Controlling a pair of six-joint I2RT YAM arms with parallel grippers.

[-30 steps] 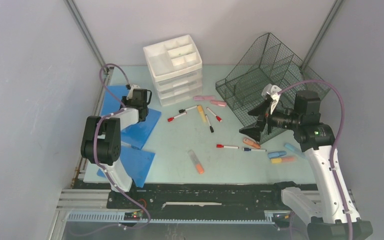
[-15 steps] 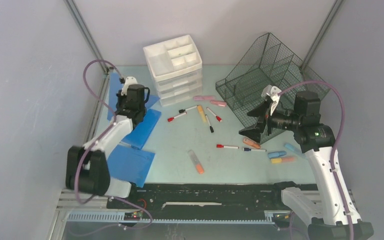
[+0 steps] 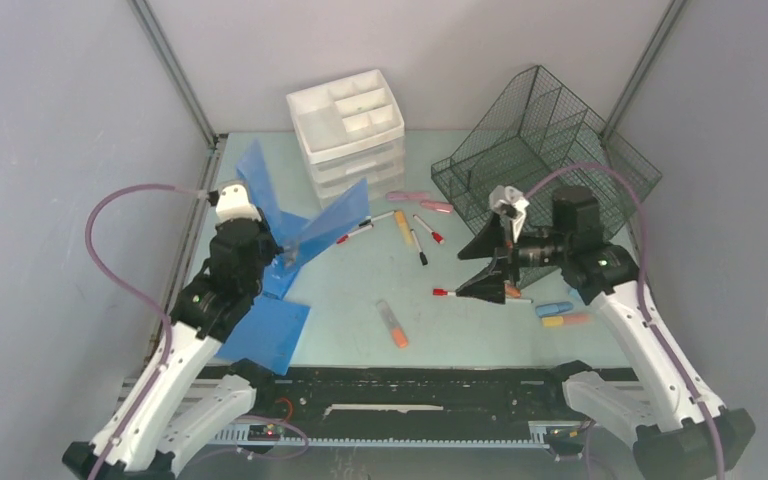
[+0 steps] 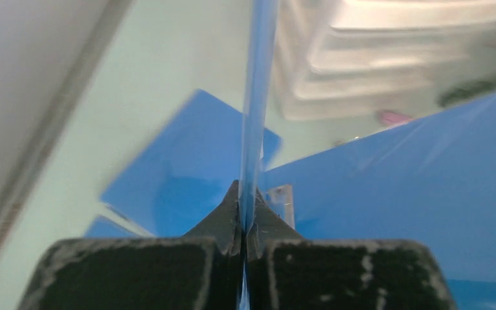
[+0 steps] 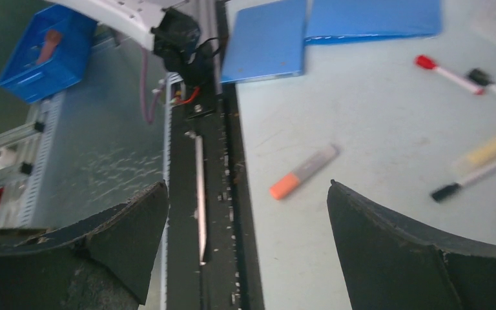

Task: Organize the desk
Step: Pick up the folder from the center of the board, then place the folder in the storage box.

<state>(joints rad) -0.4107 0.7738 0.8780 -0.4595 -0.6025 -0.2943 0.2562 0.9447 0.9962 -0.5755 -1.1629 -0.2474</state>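
The bench [image 3: 360, 295] spreads beneath both tools. A blue folder [image 3: 332, 218] stands splayed, raised off the bench, its edge pinched in the closed left tool [image 4: 242, 223]. The right tool [image 3: 482, 268] gapes wide, empty; an orange highlighter [image 5: 303, 171] lies ahead of its fingers.

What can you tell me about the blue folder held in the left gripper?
The blue folder looks like thin, glossy, slightly see-through plastic. It gapes open in a V: one leaf stands toward the back left, the other spreads toward the white drawer unit. The left gripper is shut on one leaf, edge-on in the wrist view. Its lower end hangs over another blue folder on the desk; contact is unclear.
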